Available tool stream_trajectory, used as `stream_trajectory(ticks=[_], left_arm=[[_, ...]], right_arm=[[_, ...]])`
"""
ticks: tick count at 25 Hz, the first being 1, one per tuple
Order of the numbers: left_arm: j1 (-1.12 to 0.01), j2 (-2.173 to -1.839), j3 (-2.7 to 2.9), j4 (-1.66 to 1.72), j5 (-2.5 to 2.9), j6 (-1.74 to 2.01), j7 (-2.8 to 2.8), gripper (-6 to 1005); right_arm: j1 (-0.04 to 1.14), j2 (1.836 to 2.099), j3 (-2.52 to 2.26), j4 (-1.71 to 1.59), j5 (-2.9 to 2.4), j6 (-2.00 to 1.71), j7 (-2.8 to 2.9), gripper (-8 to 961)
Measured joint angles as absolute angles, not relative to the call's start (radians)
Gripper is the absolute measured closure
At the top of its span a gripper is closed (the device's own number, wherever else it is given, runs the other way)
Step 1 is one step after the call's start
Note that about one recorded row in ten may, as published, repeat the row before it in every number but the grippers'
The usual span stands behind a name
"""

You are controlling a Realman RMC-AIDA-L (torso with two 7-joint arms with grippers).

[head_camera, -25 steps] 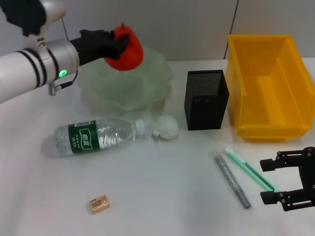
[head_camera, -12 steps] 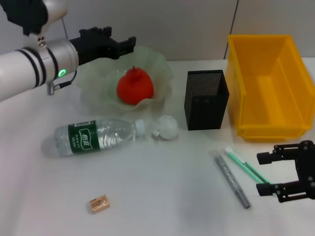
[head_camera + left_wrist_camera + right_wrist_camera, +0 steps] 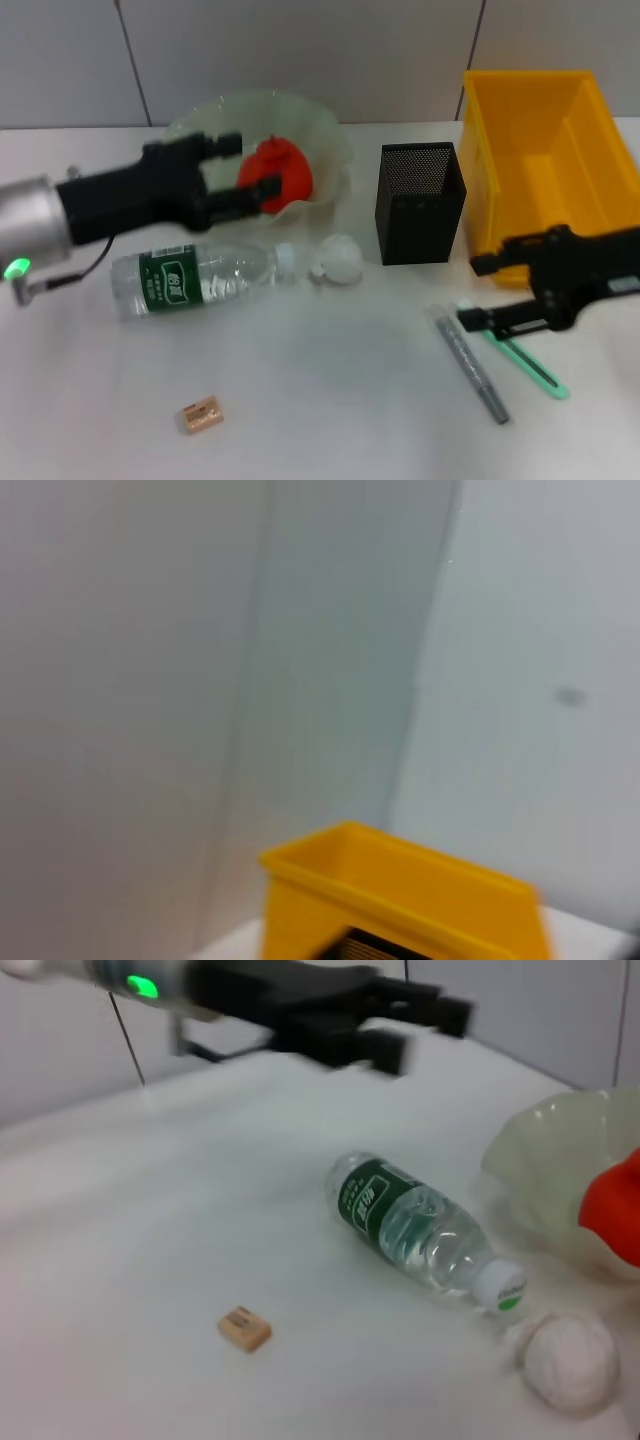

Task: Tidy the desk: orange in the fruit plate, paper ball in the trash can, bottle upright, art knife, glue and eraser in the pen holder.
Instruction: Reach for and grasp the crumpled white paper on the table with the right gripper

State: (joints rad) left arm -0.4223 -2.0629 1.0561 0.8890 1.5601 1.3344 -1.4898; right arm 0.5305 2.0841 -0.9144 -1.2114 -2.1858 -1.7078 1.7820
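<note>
The orange (image 3: pixel 277 172) lies in the plate (image 3: pixel 325 130) at about 11 o'clock on the desk, so that step looks done. The left gripper (image 3: pixel 240 170) hangs spread and empty in front of the plate, above the bottle (image 3: pixel 195 278), which lies on its side at 9 o'clock with its cap toward the paper ball (image 3: pixel 338 260). The right gripper (image 3: pixel 478 290), also spread and empty, hovers at 3 o'clock over the whitish end of the knife (image 3: pixel 522 354), just in front of the bin (image 3: pixel 520 160).

The step in hand is probably twofold: the left arm seems headed for the bottle, the right for the paper ball. The right one would need to move left, drop, close on the ball, then carry it to the bin. The glue (image 3: pixel 470 363) lies just beside the knife. The eraser (image 3: pixel 202 416) waits at 7 o'clock, well apart.

The desk (image 3: pixel 330 400) is plain white and matte; behind it stands a pale grey panelled wall (image 3: pixel 300 50).
</note>
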Motion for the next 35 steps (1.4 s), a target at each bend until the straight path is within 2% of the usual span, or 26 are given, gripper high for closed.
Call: stream_trajectory(ticks=[4,5,10,15,35], left_arm=[[-0.342,-2.062,1.022,0.886,1.56,1.466,-1.477,184],[-0.314,-2.062,1.013,0.882,1.56,1.496,-1.47,184],[-0.259,-2.062,0.974,0.87,1.56,1.556,-1.456,184],[-0.256,-2.063,0.914,0.823,1.56,1.616,-1.437,184],[-0.243,-2.063,0.887,0.791,1.56,1.644,-1.416,185]], right_arm=[[0.58,2.083,-1.011,-1.278,-2.231,-1.693,1.933,191],[0.63,2.08,-1.066,-1.315,-2.289,-1.695,2.037,191],[0.739,2.078,-1.229,-1.375,-2.456,-1.695,2.244,191],[0.824,2.082,-1.404,-1.369,-2.598,-1.654,2.388,191],[0.884,2.089,-1.728,-1.1,-2.632,-1.174,2.434,191]])
